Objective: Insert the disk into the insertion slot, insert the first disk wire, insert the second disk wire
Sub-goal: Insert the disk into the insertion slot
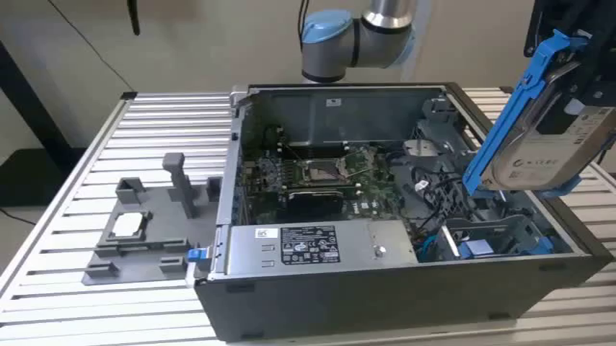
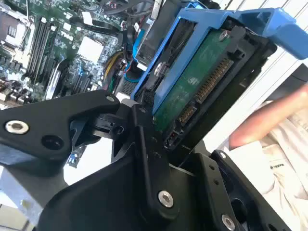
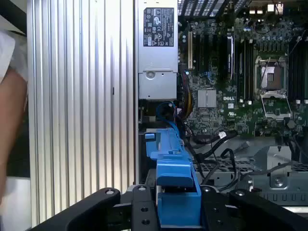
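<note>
The disk (image 1: 544,148), a silver-grey drive with a white label in a bright blue carrier, hangs tilted above the PC case's corner at the exterior view's right. My black gripper (image 1: 578,79) is shut on its upper end. In the second wrist view the gripper (image 2: 185,113) clamps the disk (image 2: 192,82), showing its green underside and connector edge. In the first wrist view the gripper (image 3: 178,204) grips the disk's blue carrier (image 3: 168,154). The insertion slot (image 1: 491,234), a grey cage with a blue part inside, lies below the disk at the case's near corner.
The open dark-grey case (image 1: 385,288) holds a motherboard (image 1: 318,173), a silver labelled power-supply box (image 1: 308,245) and loose black cables (image 1: 433,191). A grey fixture (image 1: 144,231) sits on the slatted table (image 1: 58,216). A person's arm (image 2: 269,115) is at the table's edge, away from the gripper.
</note>
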Robot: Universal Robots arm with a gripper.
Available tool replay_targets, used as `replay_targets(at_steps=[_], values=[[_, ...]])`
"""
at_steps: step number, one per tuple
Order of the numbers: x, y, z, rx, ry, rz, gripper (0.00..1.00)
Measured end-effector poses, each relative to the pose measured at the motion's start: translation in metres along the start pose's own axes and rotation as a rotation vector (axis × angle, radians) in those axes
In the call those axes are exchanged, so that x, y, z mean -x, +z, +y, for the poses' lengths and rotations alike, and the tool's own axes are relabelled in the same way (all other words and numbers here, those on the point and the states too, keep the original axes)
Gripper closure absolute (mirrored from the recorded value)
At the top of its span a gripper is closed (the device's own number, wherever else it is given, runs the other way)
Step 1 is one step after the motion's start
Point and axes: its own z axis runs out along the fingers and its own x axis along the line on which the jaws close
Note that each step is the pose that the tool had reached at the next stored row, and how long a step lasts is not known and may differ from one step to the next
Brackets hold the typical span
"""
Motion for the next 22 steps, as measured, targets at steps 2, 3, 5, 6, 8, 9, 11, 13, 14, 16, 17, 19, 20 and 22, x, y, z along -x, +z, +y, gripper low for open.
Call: replay_targets(at_steps=[2, 3, 5, 6, 8, 9, 11, 13, 14, 16, 17, 19, 20, 22], values=[[0.0000, 0.0000, 0.0000, 0.0000, 0.000, 0.0000, 0.67], [0.0000, 0.0000, 0.0000, 0.0000, 0.000, 0.0000, 0.67], [0.0000, 0.0000, 0.0000, 0.0000, 0.000, 0.0000, 0.67], [0.0000, 0.0000, 0.0000, 0.0000, 0.000, 0.0000, 0.67], [0.0000, 0.0000, 0.0000, 0.0000, 0.000, 0.0001, 0.67], [0.0000, 0.0000, 0.0000, 0.0000, 0.000, 0.0000, 0.67], [0.0000, 0.0000, 0.0000, 0.0000, 0.000, 0.0001, 0.67], [0.0000, 0.0008, 0.0000, 0.0001, 0.000, 0.0010, 0.67], [0.0000, 0.0017, -0.0001, 0.0000, 0.000, 0.0013, 0.67], [0.0000, 0.0041, -0.0002, -0.0004, 0.000, 0.0013, 0.67], [0.0000, 0.0055, -0.0003, -0.0007, 0.000, 0.0013, 0.67], [0.0000, 0.0088, -0.0005, -0.0015, 0.000, 0.0013, 0.67], [0.0000, 0.0104, -0.0006, -0.0018, 0.000, 0.0013, 0.67], [0.0001, 0.0138, -0.0015, -0.0024, -0.001, 0.0014, 0.67]])
